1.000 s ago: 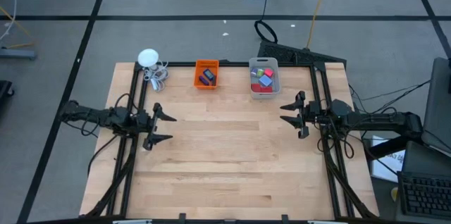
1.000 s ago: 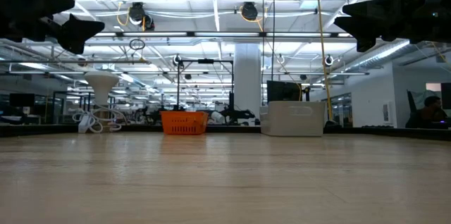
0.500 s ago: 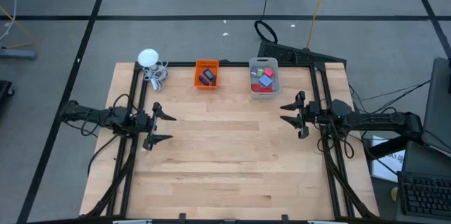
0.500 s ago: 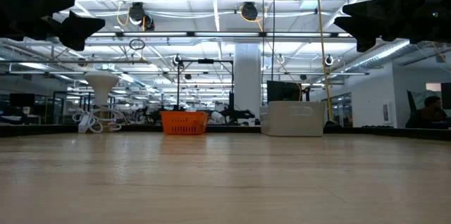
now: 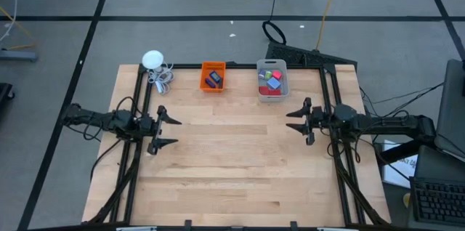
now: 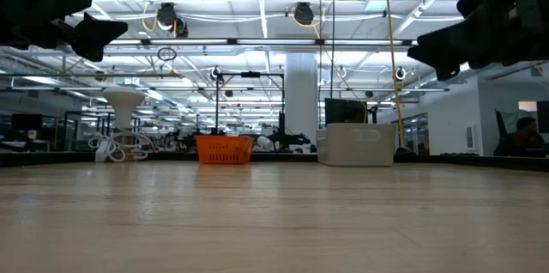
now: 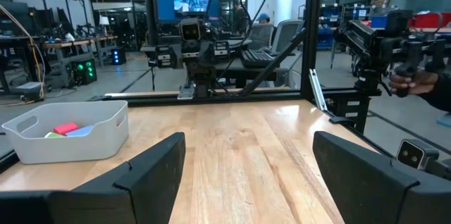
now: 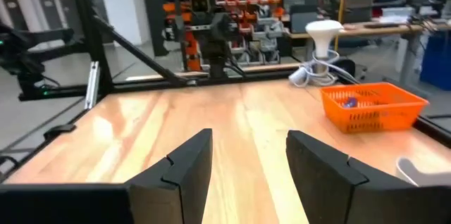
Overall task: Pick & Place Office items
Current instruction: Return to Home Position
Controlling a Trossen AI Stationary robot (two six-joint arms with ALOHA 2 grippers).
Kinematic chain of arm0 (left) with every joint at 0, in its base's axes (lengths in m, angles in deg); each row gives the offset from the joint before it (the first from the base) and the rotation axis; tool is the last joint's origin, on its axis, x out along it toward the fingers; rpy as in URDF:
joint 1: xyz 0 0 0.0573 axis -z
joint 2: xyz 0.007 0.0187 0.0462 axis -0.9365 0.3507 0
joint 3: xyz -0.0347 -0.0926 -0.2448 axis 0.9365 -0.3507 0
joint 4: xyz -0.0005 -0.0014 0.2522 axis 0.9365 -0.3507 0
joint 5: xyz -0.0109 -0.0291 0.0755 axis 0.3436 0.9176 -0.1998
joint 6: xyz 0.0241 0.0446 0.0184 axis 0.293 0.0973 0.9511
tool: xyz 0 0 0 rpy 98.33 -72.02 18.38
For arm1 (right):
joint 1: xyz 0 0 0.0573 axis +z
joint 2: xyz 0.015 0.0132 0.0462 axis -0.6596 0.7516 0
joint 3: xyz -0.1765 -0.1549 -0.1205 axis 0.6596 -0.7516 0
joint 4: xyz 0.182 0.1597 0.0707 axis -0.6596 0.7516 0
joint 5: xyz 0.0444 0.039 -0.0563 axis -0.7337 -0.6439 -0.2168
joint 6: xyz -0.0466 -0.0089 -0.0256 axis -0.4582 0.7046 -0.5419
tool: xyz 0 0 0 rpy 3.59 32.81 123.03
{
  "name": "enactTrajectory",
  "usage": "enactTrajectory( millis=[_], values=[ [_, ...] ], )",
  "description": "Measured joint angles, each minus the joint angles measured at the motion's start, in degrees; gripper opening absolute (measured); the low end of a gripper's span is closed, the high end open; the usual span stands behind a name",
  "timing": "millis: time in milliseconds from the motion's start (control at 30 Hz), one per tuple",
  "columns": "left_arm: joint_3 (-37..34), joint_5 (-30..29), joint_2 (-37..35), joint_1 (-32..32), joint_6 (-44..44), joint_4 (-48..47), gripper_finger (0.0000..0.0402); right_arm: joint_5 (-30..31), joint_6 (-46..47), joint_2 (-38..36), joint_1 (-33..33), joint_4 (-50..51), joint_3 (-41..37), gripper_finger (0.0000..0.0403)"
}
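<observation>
The office items lie in two bins at the table's far edge. Dark flat pieces and a blue bit sit in the orange bin (image 5: 212, 77). Red, pink, blue and green blocks fill the clear grey bin (image 5: 272, 79), (image 7: 67, 131). My left gripper (image 5: 168, 129), (image 7: 243, 175) hovers open above the table's left side. My right gripper (image 5: 296, 118), (image 8: 243, 164) hovers part open above the right side, below the grey bin in the high view. Neither gripper holds anything.
A white round gadget with a coiled cable (image 5: 155, 65) stands at the far left corner. Black frame rails (image 5: 142, 100) run along both table sides. Bare wood (image 5: 232, 158) spreads between the arms and toward the near edge.
My right gripper has moved down a little, staying part open. My left arm has kept still, and the bins and items have not moved.
</observation>
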Motion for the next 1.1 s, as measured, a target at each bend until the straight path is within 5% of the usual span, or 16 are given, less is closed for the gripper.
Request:
enactTrajectory(
  millis=[767, 1100],
  values=[
    [0.0, 0.0, 0.0, 0.0, 0.0, 0.0, 0.0315, -0.1, -6.4, -17.9, 1.8, 11.0, 0.0, 0.0171],
    [0.0, 0.0, 0.0, 0.0, 0.0, 0.1, 0.0326, -0.1, -7.1, -18.0, 1.8, 15.4, 0.0, 0.0171]
  ],
)
